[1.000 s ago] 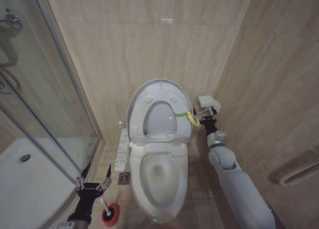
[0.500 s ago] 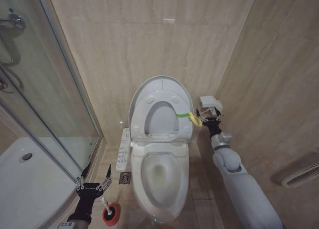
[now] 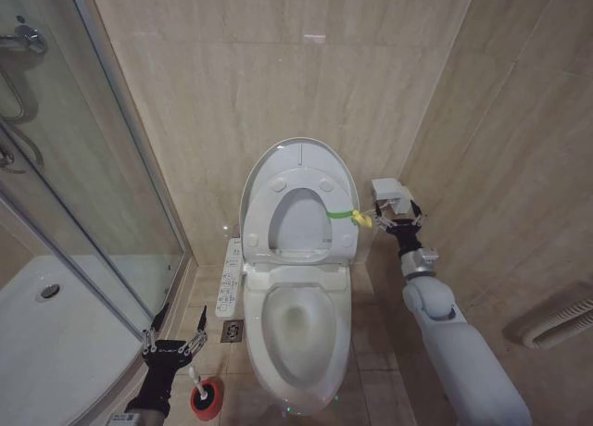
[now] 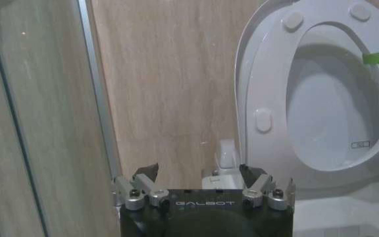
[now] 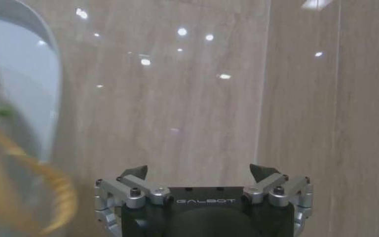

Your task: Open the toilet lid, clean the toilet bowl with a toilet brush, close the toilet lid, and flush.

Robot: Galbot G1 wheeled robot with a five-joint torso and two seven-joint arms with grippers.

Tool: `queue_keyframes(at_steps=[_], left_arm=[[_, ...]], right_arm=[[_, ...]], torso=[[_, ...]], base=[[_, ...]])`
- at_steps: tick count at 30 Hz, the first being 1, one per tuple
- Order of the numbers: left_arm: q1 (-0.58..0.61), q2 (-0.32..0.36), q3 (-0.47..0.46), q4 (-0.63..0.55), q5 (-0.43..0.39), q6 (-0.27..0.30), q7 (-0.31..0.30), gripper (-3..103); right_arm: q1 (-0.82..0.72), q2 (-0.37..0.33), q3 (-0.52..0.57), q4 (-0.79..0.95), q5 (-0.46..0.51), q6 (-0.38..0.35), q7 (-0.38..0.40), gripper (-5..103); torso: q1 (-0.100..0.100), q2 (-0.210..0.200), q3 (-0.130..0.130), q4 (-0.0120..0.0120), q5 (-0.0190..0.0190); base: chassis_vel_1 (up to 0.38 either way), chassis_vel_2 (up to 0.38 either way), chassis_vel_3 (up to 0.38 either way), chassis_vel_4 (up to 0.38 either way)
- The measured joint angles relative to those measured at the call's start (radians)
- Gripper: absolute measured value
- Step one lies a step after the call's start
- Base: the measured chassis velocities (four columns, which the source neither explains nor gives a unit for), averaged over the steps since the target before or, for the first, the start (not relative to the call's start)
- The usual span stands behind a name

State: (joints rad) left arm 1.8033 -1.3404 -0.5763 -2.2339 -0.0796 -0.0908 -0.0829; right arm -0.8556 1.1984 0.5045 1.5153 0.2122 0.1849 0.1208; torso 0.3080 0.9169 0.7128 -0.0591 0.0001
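Toilet lid [image 3: 298,157] stands upright against the wall — opening looks done. Right gripper [image 3: 397,224] is released just beside its edge, near the yellow loop [image 3: 359,219]. Left gripper [image 3: 173,345] hangs released just above the toilet brush [image 3: 204,396] — scrubbing the toilet bowl [image 3: 298,324], closing and flushing remain.

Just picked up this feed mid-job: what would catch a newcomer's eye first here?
The toilet lid stands raised against the back wall, with the toilet bowl open below it. The right gripper, open, hovers beside the lid's edge by a green-and-yellow loop. The left gripper, open, hangs above the toilet brush on the floor.
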Motion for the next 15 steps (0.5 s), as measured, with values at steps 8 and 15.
queue_keyframes(at_steps=[8,15], left_arm=[[0.0,0.0,0.0,0.0,0.0,0.0,0.0,82],[0.0,0.0,0.0,0.0,0.0,0.0,0.0,82]], right_arm=[[0.157,0.015,-0.013,-0.143,-0.028,0.017,0.003,100],[0.231,0.058,-0.045,-0.207,-0.044,0.026,0.004,100]], torso=[[0.0,0.0,0.0,0.0,-0.0002],[0.0,0.0,0.0,0.0,-0.0002]], base=[[0.0,0.0,0.0,0.0],[0.0,0.0,0.0,0.0]])
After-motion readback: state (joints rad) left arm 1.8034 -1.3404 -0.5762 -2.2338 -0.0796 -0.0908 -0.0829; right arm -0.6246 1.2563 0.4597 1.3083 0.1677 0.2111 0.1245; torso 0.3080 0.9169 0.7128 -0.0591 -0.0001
